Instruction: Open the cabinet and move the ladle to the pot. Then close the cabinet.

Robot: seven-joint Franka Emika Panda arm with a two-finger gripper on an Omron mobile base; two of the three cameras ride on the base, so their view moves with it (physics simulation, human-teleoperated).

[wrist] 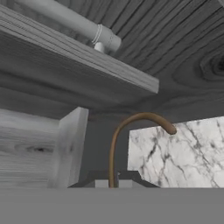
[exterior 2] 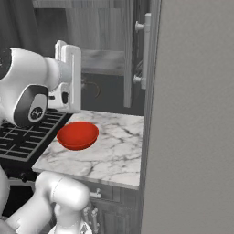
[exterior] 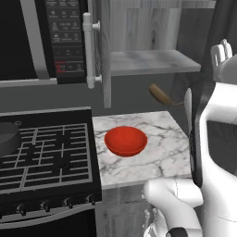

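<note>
The grey wood-grain cabinet (exterior: 139, 28) stands open, its left door (exterior: 105, 55) swung out and its shelf (exterior: 152, 62) bare. The brown ladle (exterior: 160, 95) hangs in the air just below that shelf, above the back of the marble counter (exterior: 162, 157). In the hand view its thin curved handle (wrist: 114, 148) rises from my gripper (wrist: 113, 183), which is shut on it. The dark grey pot (exterior: 7, 138) sits on the stove at the far left, well away from the ladle.
A red bowl (exterior: 126, 141) lies on the counter, left of and below the ladle. The black microwave (exterior: 65, 37) hangs above the stove (exterior: 46, 152). The right door with its bar handle (exterior 2: 146, 50) stands edge-on; a tall grey panel (exterior 2: 192, 119) bounds the right.
</note>
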